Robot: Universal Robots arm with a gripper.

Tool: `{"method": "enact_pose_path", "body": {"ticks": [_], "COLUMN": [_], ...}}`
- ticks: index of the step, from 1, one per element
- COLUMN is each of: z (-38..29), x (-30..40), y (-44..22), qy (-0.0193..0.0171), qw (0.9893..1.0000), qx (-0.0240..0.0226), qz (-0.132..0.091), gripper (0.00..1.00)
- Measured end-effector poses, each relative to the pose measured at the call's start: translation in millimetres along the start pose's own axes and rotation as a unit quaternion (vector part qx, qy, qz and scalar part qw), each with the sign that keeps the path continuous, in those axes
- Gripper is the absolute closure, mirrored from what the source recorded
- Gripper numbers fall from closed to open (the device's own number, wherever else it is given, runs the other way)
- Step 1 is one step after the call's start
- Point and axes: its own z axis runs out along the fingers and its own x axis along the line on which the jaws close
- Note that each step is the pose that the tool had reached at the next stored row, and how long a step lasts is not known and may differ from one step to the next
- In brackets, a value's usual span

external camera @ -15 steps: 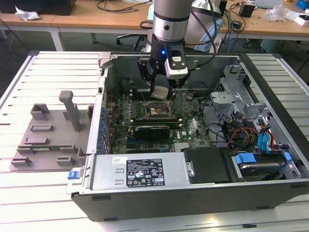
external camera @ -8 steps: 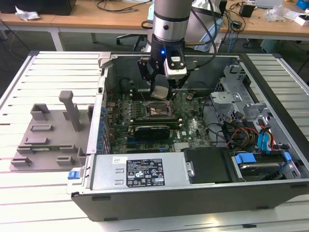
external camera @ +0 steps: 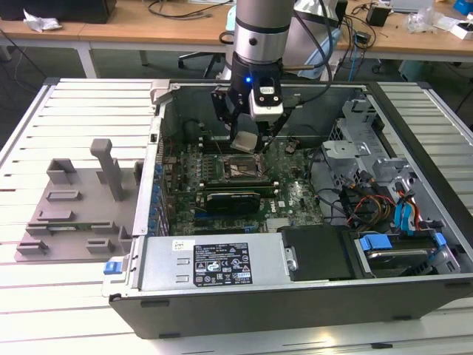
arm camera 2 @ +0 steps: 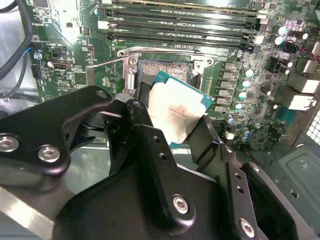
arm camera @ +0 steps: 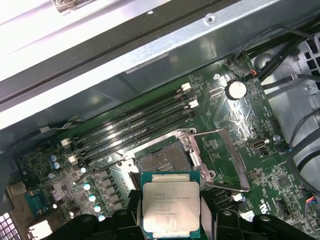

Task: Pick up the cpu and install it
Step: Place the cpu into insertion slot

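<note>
The end effector (external camera: 247, 139) is hanging inside the open computer case (external camera: 295, 292), which is lying on the white slatted counter (external camera: 81, 111). It is clamping the cpu (external camera: 244, 142) between its two black fingers (arm camera 2: 145, 125), and these are pressing on two opposite edges of the chip. The opening is only as wide as the chip itself.

In both wrist views the cpu (arm camera 2: 177, 112) is showing its silvery top plate with a pale green rim around it. It is being held in the air, tilted, just above the socket (external camera: 240, 168), and it is not lying in the socket. In the first wrist view the cpu (arm camera: 171, 207) is sitting just in front of the socket (arm camera: 160, 161), whose contact field is lying uncovered. The metal frame (arm camera: 222, 152) of the socket is folded open to one side.

The socket is sitting on the green motherboard (external camera: 295, 196), beside the row of long black memory slots (arm camera: 135, 125).

At the exterior view's left, a grey plastic tray (external camera: 74, 211) is resting on the counter, well apart from the end effector.
</note>
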Motion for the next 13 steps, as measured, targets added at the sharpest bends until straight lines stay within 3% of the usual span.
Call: {"method": "enact_pose_path", "body": {"ticks": [13], "z": [0.0], "x": [0.0], "y": [0.0], "qy": [0.0005], "qw": [0.9997], "qx": [-0.0004], "qz": [0.026], "gripper": [0.45]}}
